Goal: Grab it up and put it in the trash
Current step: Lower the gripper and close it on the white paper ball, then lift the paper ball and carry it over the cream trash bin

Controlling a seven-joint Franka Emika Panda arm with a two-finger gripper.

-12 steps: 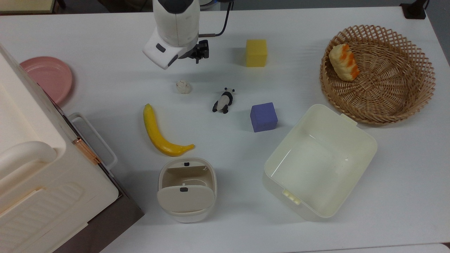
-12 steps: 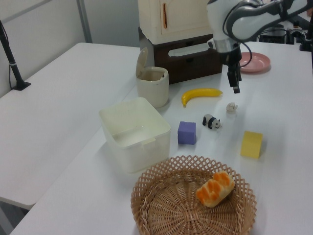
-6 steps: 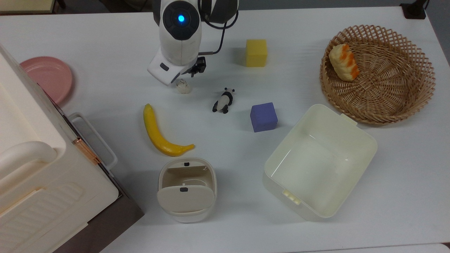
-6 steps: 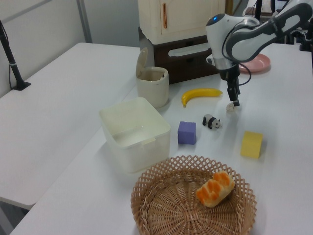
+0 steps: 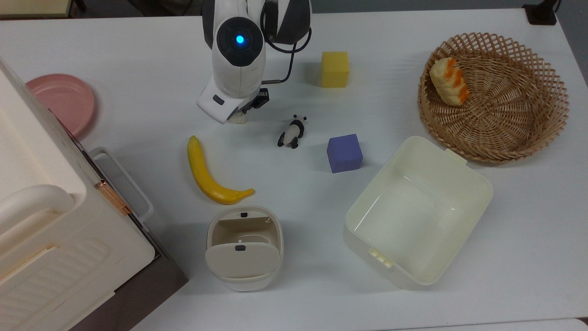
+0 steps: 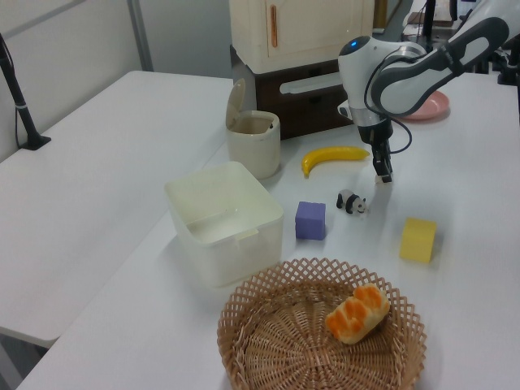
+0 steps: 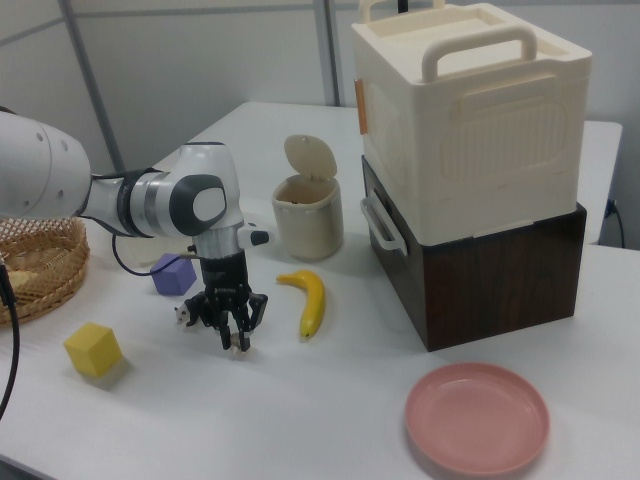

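The small crumpled off-white ball [image 5: 240, 121] lies on the white table, mostly covered by the arm's wrist in the top view. In the right view my gripper [image 7: 237, 340] is down at the table with its fingers open, one on either side of the ball [image 7: 238, 346]. The left view has the gripper [image 6: 383, 174] pointing straight down just right of the banana's tip. The trash [image 5: 243, 246], a small cream rounded bin with its flap lid tipped open, stands beyond the banana toward the top view's bottom edge, well apart from the gripper.
A yellow banana [image 5: 209, 177] lies between ball and bin. A toy panda [image 5: 292, 131] and a purple cube [image 5: 344, 153] sit to the top view's right of the ball, with a yellow cube [image 5: 335, 69], a cream tub [image 5: 477, 184], a wicker basket [image 5: 558, 92] and a pink plate [image 5: 62, 99] around.
The arm has come toward the ball and lowered, so the gripper now straddles it. The ball and all other objects have stayed put.
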